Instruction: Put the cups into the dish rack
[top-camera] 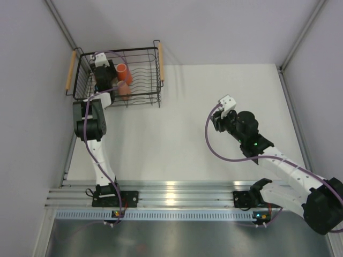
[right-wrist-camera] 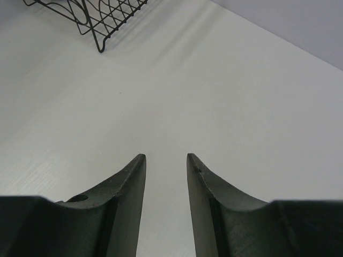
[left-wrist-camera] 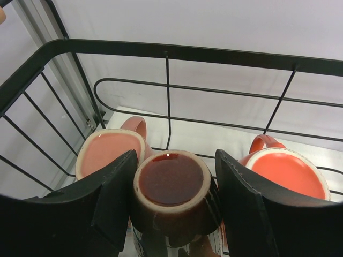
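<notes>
The black wire dish rack (top-camera: 140, 56) stands at the back left; its wall fills the left wrist view (left-wrist-camera: 167, 85). My left gripper (top-camera: 107, 80) reaches into it. In the left wrist view my left gripper (left-wrist-camera: 174, 155) is shut on a dark brown mug (left-wrist-camera: 171, 182), which is base up between the fingers. A salmon-pink mug (left-wrist-camera: 110, 152) sits to its left and an orange mug (left-wrist-camera: 289, 171) to its right, both base up. The top view shows an orange mug (top-camera: 121, 69) and a paler one (top-camera: 124, 90). My right gripper (top-camera: 217, 119) (right-wrist-camera: 165, 156) is open and empty above the table. No light blue mug shows.
The rack has wooden handles on its left (top-camera: 70, 69) and right (top-camera: 159, 61) sides. One rack corner shows at the top left of the right wrist view (right-wrist-camera: 102, 16). Grey walls with metal posts close in the white table (top-camera: 214, 80) on the left, back and right.
</notes>
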